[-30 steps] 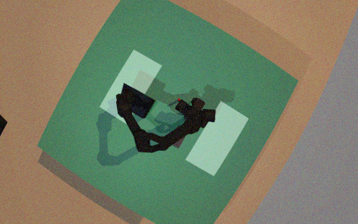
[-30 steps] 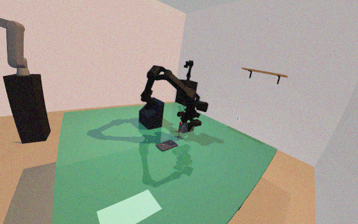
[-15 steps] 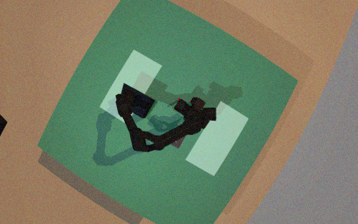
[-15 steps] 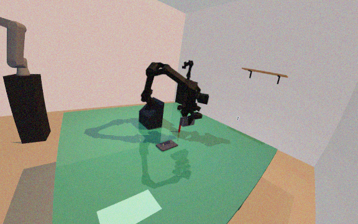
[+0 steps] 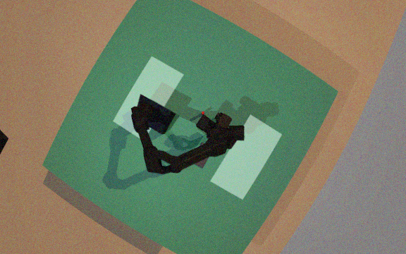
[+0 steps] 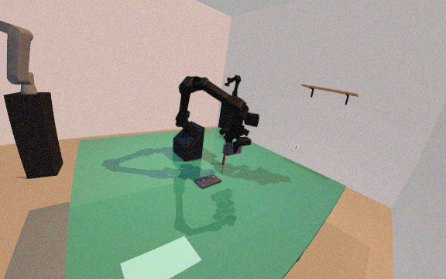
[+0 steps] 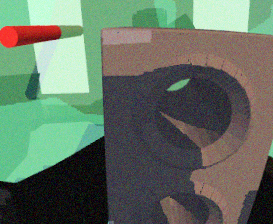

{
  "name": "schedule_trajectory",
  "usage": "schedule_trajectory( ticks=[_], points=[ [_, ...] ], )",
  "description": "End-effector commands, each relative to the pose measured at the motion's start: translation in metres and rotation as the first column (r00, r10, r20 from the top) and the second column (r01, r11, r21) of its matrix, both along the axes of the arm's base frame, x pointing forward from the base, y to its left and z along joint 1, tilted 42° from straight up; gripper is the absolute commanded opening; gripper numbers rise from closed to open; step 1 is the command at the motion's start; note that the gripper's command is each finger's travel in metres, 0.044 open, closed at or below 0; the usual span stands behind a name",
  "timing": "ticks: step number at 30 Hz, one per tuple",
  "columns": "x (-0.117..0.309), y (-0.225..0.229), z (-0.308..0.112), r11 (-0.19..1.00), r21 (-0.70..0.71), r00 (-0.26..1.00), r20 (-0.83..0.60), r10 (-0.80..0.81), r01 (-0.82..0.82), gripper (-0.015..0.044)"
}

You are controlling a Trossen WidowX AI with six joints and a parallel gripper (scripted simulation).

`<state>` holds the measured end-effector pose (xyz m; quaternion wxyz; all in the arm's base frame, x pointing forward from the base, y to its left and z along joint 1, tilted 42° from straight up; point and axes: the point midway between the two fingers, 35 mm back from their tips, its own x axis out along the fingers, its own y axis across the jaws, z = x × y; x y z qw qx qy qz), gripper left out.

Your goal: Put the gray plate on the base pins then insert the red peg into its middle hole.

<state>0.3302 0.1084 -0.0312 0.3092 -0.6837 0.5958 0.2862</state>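
Note:
My gripper [image 6: 237, 144] [image 7: 168, 141] is shut on the gray plate [image 6: 229, 149] [image 7: 259, 55] and holds it above the mat. In the wrist view two round holes show in the plate; the rest is cut off by the frame. The base [image 5: 202, 164] [image 6: 203, 184] lies flat on the mat, with small pale marks on top where pins sit; the arm partly covers it in the top view. The plate is above and to the right of the base in the exterior view. The red peg [image 5: 203, 113] [image 6: 224, 160] [image 7: 34, 36] stands upright on the mat, just left of the held plate in the exterior view.
The arm's dark mounting block [image 5: 158, 118] [image 6: 189, 144] stands on the green mat [image 5: 94, 102] [image 6: 269, 201]. Bright light patches and arm shadows fall across the mat. Another arm on a dark pedestal [image 6: 35, 136] stands off the mat at the left.

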Motion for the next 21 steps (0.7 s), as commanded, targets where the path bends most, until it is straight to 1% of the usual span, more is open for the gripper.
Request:
schedule_trajectory(
  ticks=[1, 21],
  points=[
    [0.005, -0.010, 0.004, 1.000, 0.003, 1.000, -0.002, 0.007, -0.007, 0.0000],
    [0.024, -0.066, 0.017, 0.999, 0.007, 0.999, -0.026, 0.040, -0.039, 0.0000]
  ],
)
